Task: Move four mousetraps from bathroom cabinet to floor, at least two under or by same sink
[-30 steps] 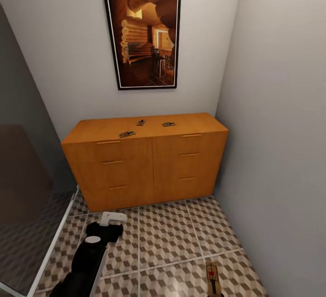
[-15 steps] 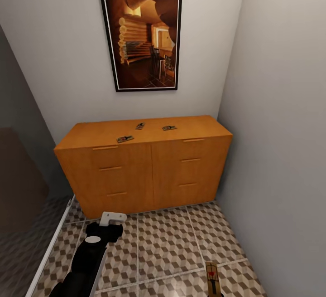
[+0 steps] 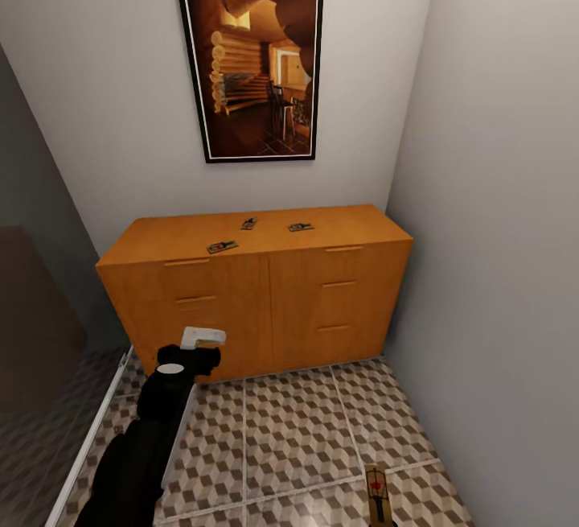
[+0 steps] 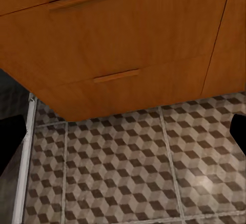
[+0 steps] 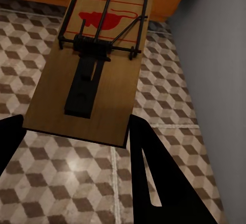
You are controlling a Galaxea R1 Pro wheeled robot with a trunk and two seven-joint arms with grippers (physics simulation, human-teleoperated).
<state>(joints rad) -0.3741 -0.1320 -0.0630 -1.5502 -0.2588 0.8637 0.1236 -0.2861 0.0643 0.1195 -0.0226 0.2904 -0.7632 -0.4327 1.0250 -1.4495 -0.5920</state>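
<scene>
Right fingers [image 5: 154, 178] clamp one mousetrap [image 5: 97, 60] over the bathroom floor [image 3: 297, 422]; left gripper [image 3: 201, 339], fingers apart, faces the cabinet [image 3: 257, 294], three mousetraps [image 3: 222, 247] on top.

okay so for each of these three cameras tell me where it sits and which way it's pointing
Head: sits high, looks down at the cabinet, three traps on top; left arm shows.
Left wrist: low near the left claw, faces the cabinet's lower drawers and the floor.
Right wrist: on the right claw, looks along a held mousetrap toward the floor.
Shared: head and right wrist both show that mousetrap.
</scene>
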